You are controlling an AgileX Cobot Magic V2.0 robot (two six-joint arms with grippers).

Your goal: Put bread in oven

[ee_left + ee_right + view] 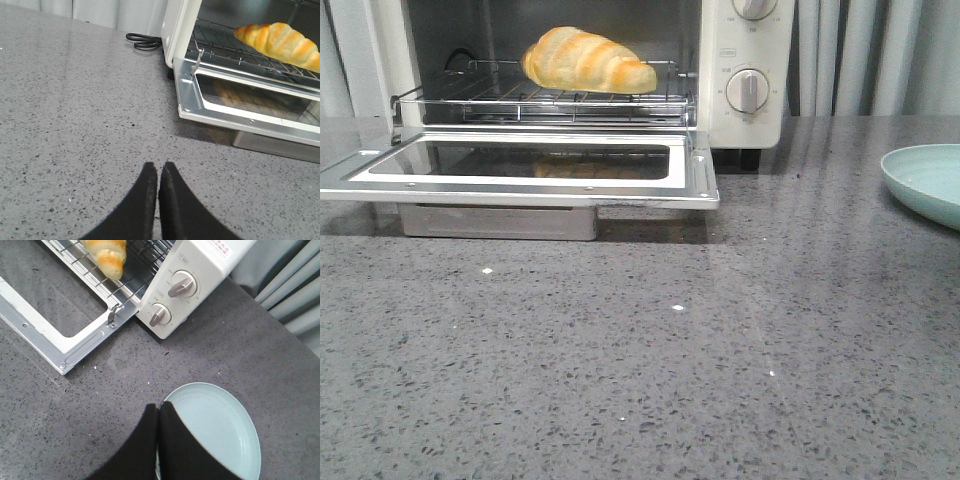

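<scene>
Widest thing in view is the grey speckled counter (650, 380), running the whole width. On it sits the oven (745, 60), cream-white, with its door (520, 170) dropped flat and open toward us. To the right, well apart from the oven, there's a pale blue-green plate (930, 180), nothing on it. Inside the oven, the wire rack (540, 100) is in place, and there's the bread (585, 60), lying lengthwise on the rack, right of centre, tapered end pointing toward the knob panel. So by my read, the bread is where it belongs; what's left, if anything, is the door.

Now the arms. The left gripper (159, 175) hangs over bare counter, near the door's left corner, fingers pressed together, gripping nothing. The right gripper (158, 415) hovers at the near rim of the plate, jaws also closed tight on nothing. Behind the oven's left side, a black cord (142, 41) curls on the counter.

How would that bread handle? It looks light and a little glossy, with ridged segments, probably soft enough to dent under a hard squeeze. The fat middle, across the ridges, is the place to take it; the thin tip would likely slip or bend. Two knobs (170, 300) finish the picture.
</scene>
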